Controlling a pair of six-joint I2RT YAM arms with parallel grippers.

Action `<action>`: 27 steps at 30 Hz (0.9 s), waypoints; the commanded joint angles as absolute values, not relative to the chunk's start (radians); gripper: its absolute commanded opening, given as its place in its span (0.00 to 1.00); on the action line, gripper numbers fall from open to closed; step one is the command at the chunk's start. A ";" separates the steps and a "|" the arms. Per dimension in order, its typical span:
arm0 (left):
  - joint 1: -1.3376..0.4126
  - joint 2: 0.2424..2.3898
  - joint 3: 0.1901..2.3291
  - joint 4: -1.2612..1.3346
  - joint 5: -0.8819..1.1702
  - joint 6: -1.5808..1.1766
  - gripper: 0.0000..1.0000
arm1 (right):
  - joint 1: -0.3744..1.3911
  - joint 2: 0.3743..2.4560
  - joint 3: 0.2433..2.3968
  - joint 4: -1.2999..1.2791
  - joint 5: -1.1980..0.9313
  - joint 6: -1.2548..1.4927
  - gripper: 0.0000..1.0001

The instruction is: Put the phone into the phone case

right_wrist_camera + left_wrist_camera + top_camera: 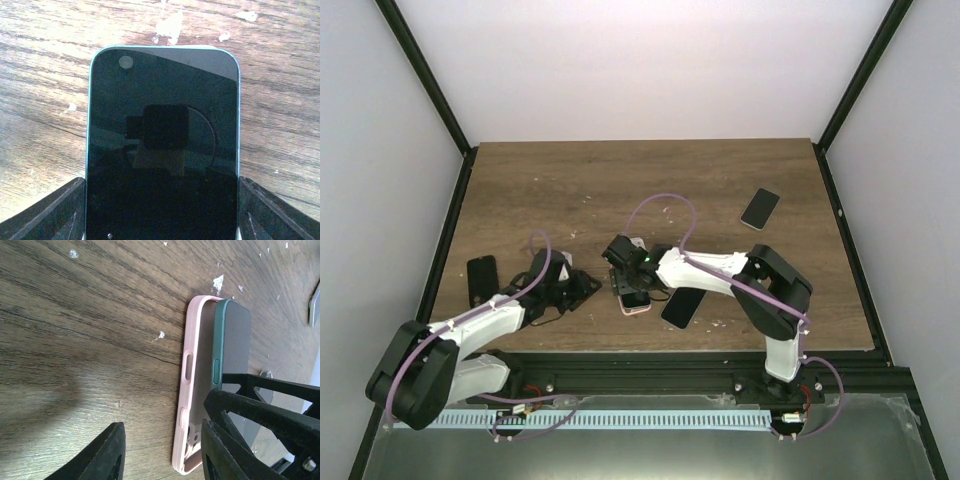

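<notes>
desk (620,180): dark wood grain, dotted with white flecks (218,282), filling the middle of the overhead view.
room: plain white walls (650,60) on three sides, with black frame posts (420,75) running up the corners.
arms: two, with their bases at the bottom edge.
left pincer (165,440): jaws apart, just to the left of the case.
phone case (186,390): one, pink, flat on the desk at lower centre of the overhead view.
phone (162,140): one, screen up, lying on the case with its green side showing above the pink rim.
right pincer (160,200): clamped on the phone's two long sides.
dark slabs: three, at far left (481,280), just right of the case (682,307), and upper right (760,208).
</notes>
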State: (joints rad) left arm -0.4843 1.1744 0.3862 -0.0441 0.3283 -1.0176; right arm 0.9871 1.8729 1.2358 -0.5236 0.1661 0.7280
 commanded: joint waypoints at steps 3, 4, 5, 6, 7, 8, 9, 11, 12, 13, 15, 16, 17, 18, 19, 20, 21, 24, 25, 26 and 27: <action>-0.480 1.198 0.380 -0.008 0.355 -1.004 0.43 | 1.005 1.882 1.274 -0.560 0.232 0.728 0.66; -0.480 1.203 0.381 -0.006 0.357 -1.003 0.43 | 1.008 1.883 1.273 -0.559 0.231 0.727 0.67; -0.480 1.207 0.382 -0.005 0.357 -1.003 0.43 | 1.012 1.883 1.272 -0.559 0.230 0.728 0.68; -0.480 1.210 0.382 -0.005 0.358 -1.002 0.43 | 1.013 1.885 1.272 -0.556 0.227 0.727 0.69; -0.481 1.213 0.382 -0.002 0.360 -1.003 0.43 | 1.015 1.885 1.270 -0.553 0.222 0.726 0.71; -0.480 1.214 0.382 0.000 0.360 -1.005 0.43 | 1.016 1.884 1.270 -0.551 0.216 0.728 0.72; -0.480 1.216 0.382 0.001 0.360 -1.005 0.43 | 1.017 1.885 1.271 -0.551 0.211 0.729 0.73; -0.480 1.219 0.382 0.003 0.363 -1.005 0.43 | 1.017 1.883 1.270 -0.556 0.203 0.735 0.77; -0.480 1.221 0.383 0.004 0.366 -1.004 0.43 | 1.017 1.881 1.269 -0.556 0.201 0.736 0.79; -0.480 1.222 0.383 0.006 0.367 -1.003 0.43 | 1.017 1.877 1.267 -0.556 0.201 0.737 0.81; -0.480 1.228 0.383 0.012 0.369 -1.001 0.43 | 1.017 1.865 1.262 -0.555 0.202 0.735 0.83; -0.481 1.233 0.386 0.015 0.369 -0.998 0.43 | 1.017 1.858 1.259 -0.555 0.203 0.734 0.84; -0.479 1.240 0.389 0.020 0.373 -0.995 0.43 | 1.017 1.849 1.257 -0.552 0.204 0.731 0.85; -0.480 1.248 0.390 0.028 0.380 -0.989 0.43 | 1.018 1.841 1.253 -0.548 0.204 0.727 0.86; -0.479 1.256 0.395 0.034 0.389 -0.987 0.43 | 1.017 1.834 1.249 -0.545 0.202 0.722 0.87; -0.480 1.263 0.399 0.039 0.396 -0.986 0.43 | 1.017 1.829 1.246 -0.541 0.200 0.717 0.88; -0.480 1.268 0.402 0.043 0.402 -0.985 0.43 | 1.016 1.826 1.243 -0.541 0.201 0.715 0.88; -0.481 1.285 0.414 0.060 0.415 -0.978 0.43 | 1.010 1.807 1.225 -0.532 0.210 0.713 0.85; -0.481 1.292 0.415 0.068 0.420 -0.972 0.43 | 1.004 1.795 1.212 -0.524 0.211 0.712 0.82; -0.481 1.301 0.419 0.079 0.429 -0.962 0.42 | 0.998 1.780 1.197 -0.512 0.211 0.708 0.79; -0.480 1.313 0.425 0.089 0.437 -0.951 0.42 | 0.987 1.763 1.180 -0.491 0.203 0.700 0.75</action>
State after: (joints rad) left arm -0.4839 1.2816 0.3901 0.0254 0.3988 -0.9928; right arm 1.0039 1.8343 1.2201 -0.5297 0.1902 0.7143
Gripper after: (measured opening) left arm 0.424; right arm 0.801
